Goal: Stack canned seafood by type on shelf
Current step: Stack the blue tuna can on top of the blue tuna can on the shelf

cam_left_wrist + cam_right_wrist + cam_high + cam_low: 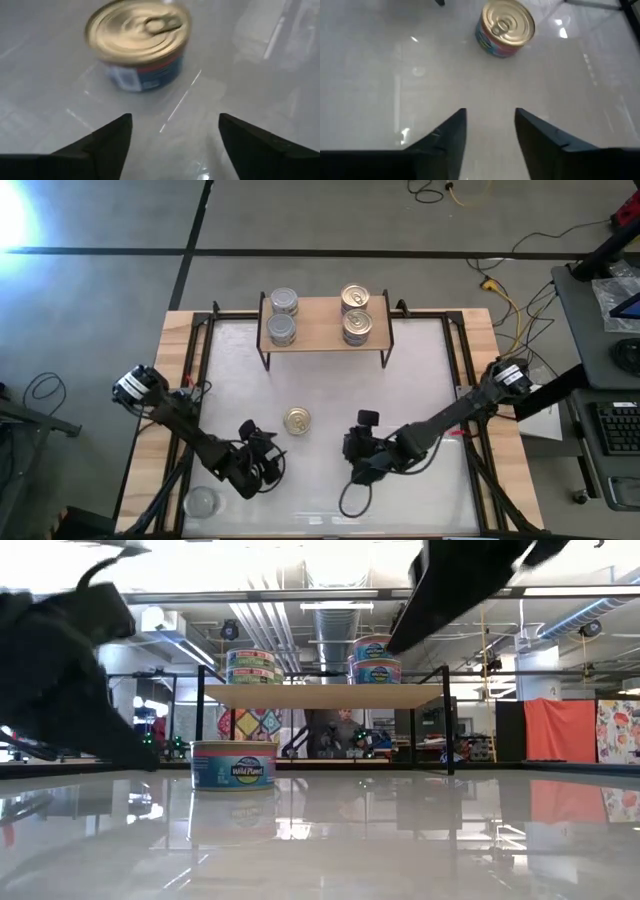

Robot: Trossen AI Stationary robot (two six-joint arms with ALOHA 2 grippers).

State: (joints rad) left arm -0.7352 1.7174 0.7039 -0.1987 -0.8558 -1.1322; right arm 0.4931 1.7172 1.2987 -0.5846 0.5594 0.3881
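Left gripper (pixel 172 145): fingers spread, holding nothing, low over the table's front-left area and aimed at the gold-topped can (pixel 297 420) just ahead; not yet lined up for a grasp. Right gripper (pixel 490 132): fingers likewise parted and empty, front-centre of the table (pixel 420 370), facing the same can from the other side, farther off.

The can stands upright near the table's middle, between both grippers, apart from each.

Shelf (pixel 322 330) at the rear edge: silver-topped cans (pixel 283 316) on its left half, gold-topped cans (pixel 356 313) on its right. The loose can therefore probably belongs on the right. Nothing blocks the path; the right arm is the nearest obstacle.
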